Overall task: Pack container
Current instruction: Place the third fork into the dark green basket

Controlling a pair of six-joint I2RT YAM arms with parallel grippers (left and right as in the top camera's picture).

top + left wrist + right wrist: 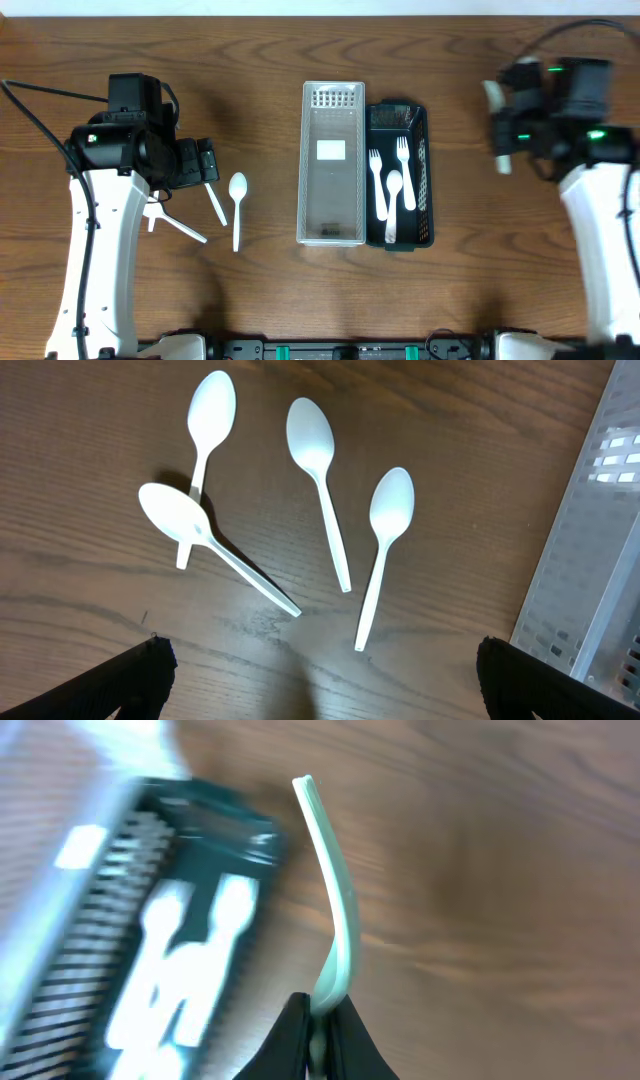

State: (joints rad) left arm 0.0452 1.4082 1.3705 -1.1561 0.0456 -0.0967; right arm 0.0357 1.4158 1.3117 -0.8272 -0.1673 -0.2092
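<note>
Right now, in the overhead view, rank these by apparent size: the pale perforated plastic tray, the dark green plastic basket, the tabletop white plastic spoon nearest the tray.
1. pale perforated plastic tray, largest.
2. dark green plastic basket, only slightly smaller.
3. white plastic spoon, by far the smallest.

Left arm point(95, 230) extends from the near edge up the left side, with the wrist bent inward. Left gripper point(320, 680) points down, fingers point(140, 680) spread wide with nothing between them. Right arm point(600, 230) extends up the right side, wrist turned inward. Right gripper point(320, 1020) is pinched on a thin white utensil point(338, 900) that sticks out past the fingertips. The right wrist view is blurred.
</note>
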